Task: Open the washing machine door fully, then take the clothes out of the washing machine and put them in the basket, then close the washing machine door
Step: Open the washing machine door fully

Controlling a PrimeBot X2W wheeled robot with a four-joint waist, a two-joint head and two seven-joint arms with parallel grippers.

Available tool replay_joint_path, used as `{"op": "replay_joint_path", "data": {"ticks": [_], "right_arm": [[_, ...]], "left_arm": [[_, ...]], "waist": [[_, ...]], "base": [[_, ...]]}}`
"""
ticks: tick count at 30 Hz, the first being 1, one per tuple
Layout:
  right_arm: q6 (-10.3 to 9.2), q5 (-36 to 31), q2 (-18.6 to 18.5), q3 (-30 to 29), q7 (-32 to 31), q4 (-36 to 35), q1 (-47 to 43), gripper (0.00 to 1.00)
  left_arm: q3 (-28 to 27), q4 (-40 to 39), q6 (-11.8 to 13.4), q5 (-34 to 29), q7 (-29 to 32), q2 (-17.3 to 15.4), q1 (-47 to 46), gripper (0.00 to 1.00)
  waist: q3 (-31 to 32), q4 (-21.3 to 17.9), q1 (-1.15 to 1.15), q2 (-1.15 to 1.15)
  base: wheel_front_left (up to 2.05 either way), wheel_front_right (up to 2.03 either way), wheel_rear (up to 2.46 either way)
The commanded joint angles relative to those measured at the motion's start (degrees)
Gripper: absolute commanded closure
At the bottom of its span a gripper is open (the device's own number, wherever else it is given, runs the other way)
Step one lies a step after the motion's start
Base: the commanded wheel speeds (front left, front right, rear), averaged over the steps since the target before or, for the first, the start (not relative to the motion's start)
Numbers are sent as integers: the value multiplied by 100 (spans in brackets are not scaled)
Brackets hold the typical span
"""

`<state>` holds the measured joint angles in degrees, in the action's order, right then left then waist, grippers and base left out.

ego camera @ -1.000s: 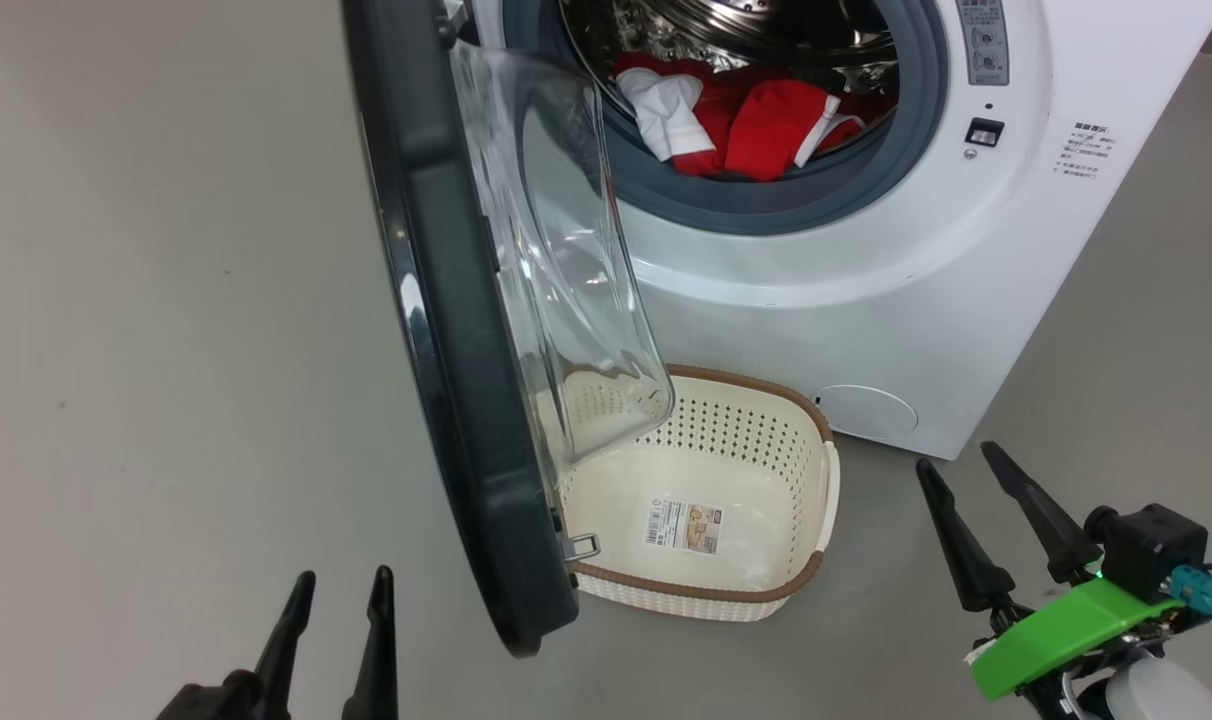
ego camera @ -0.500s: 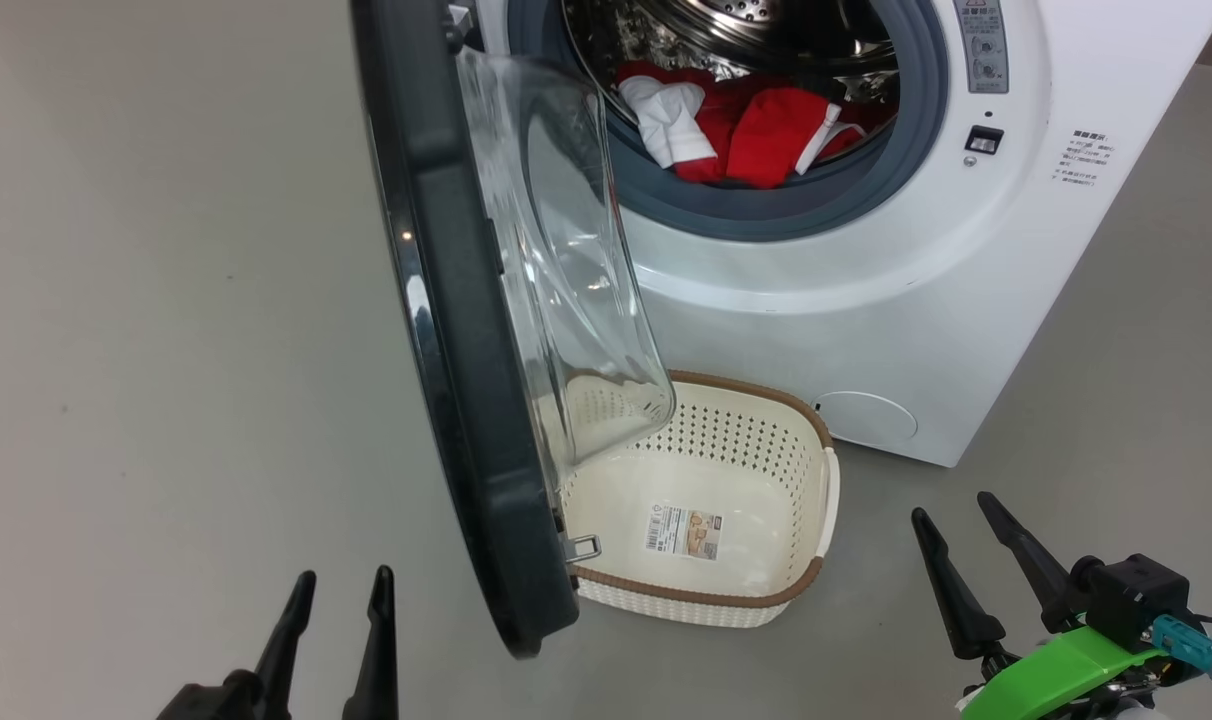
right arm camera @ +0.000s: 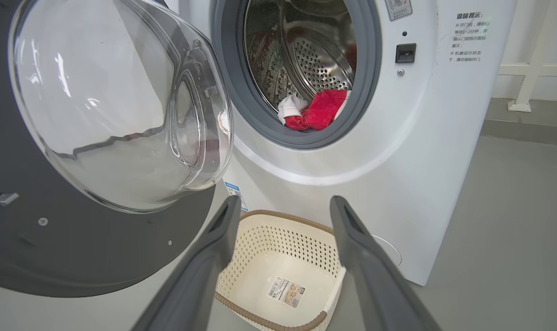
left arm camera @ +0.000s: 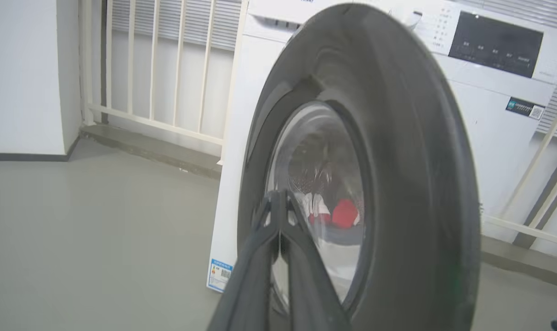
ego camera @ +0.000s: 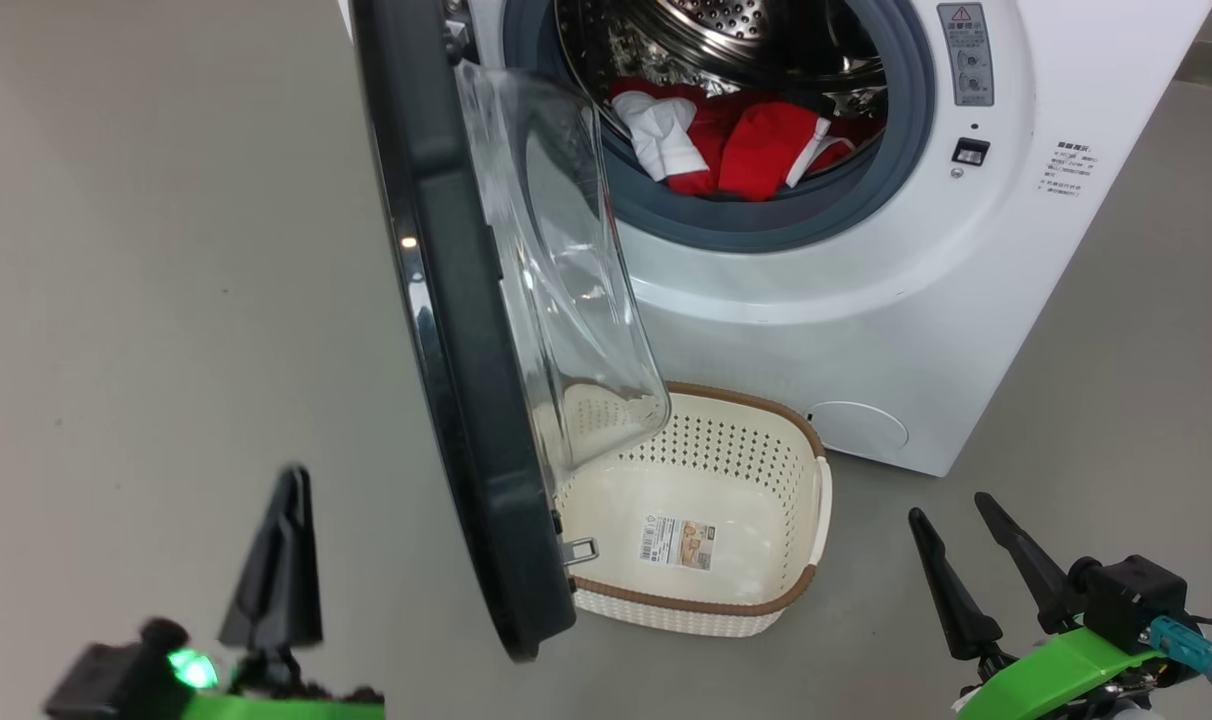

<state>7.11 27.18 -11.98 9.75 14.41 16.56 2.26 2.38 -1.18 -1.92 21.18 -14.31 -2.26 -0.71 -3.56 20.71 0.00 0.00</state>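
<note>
Door: the washing machine door (ego camera: 456, 400) hangs open and edge-on in the head view, dark rim toward us, out on the left of the opening.
Door glass: the clear bowl (ego camera: 566, 250) bulges toward the machine (you can see right through it), and its lower edge sits over the basket's left end.
Clothes: red and white clothes (ego camera: 736, 150) are bunched at the front lip of the steel drum (ego camera: 726, 30), right against the grey gasket (ego camera: 766, 215).
Machine: the white washing machine (ego camera: 866, 330) stands on the floor, round cap (ego camera: 856, 425) low on its front.
Basket: the cream basket (ego camera: 746, 400) is on the floor just in front of the machine, under the opening, paper label (ego camera: 678, 541) showing on its bottom.
Left claw: the left gripper (ego camera: 291, 480) has its fingers pressed together with nothing between them. It's on the door's outer side, with a strip of floor between it and the rim. From its own wrist it points at the door's window.
Right claw: the right gripper (ego camera: 948, 506) is spread wide and holds nothing, well above the floor to the right of the basket, aimed at the basket and the machine front.
Floor: plain grey floor (ego camera: 116, 300) all around.
</note>
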Motion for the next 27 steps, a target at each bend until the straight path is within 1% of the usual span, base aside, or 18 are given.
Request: {"op": "replay_joint_path", "data": {"ticks": [1,4,7,11,14,18,22,25,27], "right_arm": [[37,-41,-48,106,59,-154,-35,0],[37,-33,-49,124,59,-166,-28,0],[37,-24,-57,116,59,-171,-9,0],[37,-31,-61,120,59,-170,15,0],[37,-37,-61,128,59,-170,47,0],[37,-48,-55,139,59,-184,79,0],[37,-48,-60,111,59,-186,99,0],[37,-51,-60,114,59,-177,109,0],[37,-50,-58,115,59,-174,115,0]], "left_arm": [[-185,-371,60,-30,-69,-62,-285,100],[19,-1117,92,-301,-69,-62,-404,100],[519,-1669,148,-469,-69,-62,-432,100],[1498,-1747,120,-503,-69,-62,-328,100],[2081,-1384,134,-313,-69,-62,-225,100],[2596,-653,94,-40,-69,-62,-197,100],[2722,105,135,135,-69,-62,-364,100],[2612,398,226,255,-69,-62,-533,100],[2547,454,263,288,-69,-62,-567,100]], "waist": [[3,-8,0,0],[8,-34,0,0],[17,-64,0,0],[11,-105,0,0],[-10,-132,0,0],[-49,-167,0,0],[-101,-161,0,0],[-125,-162,0,0],[-133,-167,0,0]], "base": [[0,0,0],[0,0,0],[0,0,0],[0,0,0],[0,0,0],[0,0,0],[0,0,0],[0,0,0],[0,0,0]]}}
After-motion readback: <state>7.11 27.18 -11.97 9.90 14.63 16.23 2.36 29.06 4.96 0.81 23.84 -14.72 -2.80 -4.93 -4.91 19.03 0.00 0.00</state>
